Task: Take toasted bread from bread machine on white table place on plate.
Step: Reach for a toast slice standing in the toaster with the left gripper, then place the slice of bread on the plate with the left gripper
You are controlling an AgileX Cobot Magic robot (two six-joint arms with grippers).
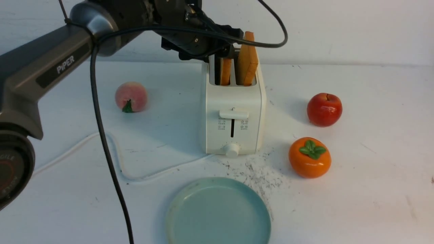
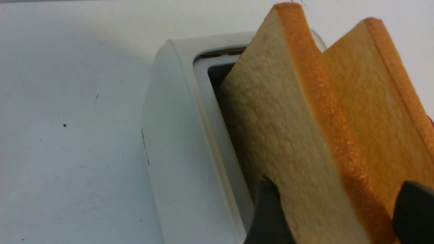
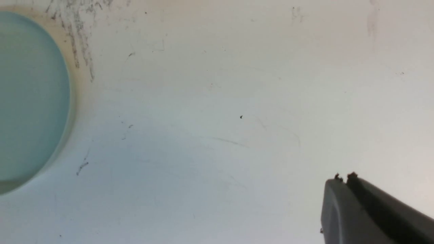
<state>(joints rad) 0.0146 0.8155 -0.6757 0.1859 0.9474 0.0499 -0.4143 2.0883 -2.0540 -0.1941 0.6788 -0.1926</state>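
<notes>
**A:** While the left gripper [image 2: 339,184] hangs over the bread machine [image 1: 232,112], its fingers [image 2: 268,217] stand wide apart, one on each side of a slice of toasted bread [image 2: 288,135]!

**B:** Wide indeed. In the left wrist view one dark finger lies against the slice's pale face, and the other sits just off its orange crust at the lower right of the frame. Whether either pad presses in, I cannot tell. The slice sits down in its slot.

**A:** And the right gripper [image 3: 344,177]?

**B:** Pinched together, tips meeting, nothing between them. It hovers over the white table [image 3: 217,135] at the lower right of its own view, with the edge of the plate [image 1: 218,213] showing at the far left of that frame.

**A:** Give me the count, then.

**B:** Two slices of toast, both upright in the machine, one per slot. In the front view the taller slice [image 1: 248,57] is in the right-hand slot and leans a little, and the lower one is under the gripper. One bread machine, dead centre of the frame, lever and knob facing us. One plate, bottom centre, just in front of the machine.

**A:** And the fruit?

**B:** Three pieces. One peach [image 1: 131,97] left of centre, one apple [image 1: 324,109] on the right, and one persimmon [image 1: 310,157] just below the apple. All three are well apart from the machine.

**A:** Leads?

**B:** One white cord [image 1: 115,152] snakes from the machine's base toward the left edge. One black cable [image 1: 105,145] drops from the left arm to the bottom of the frame.
</notes>
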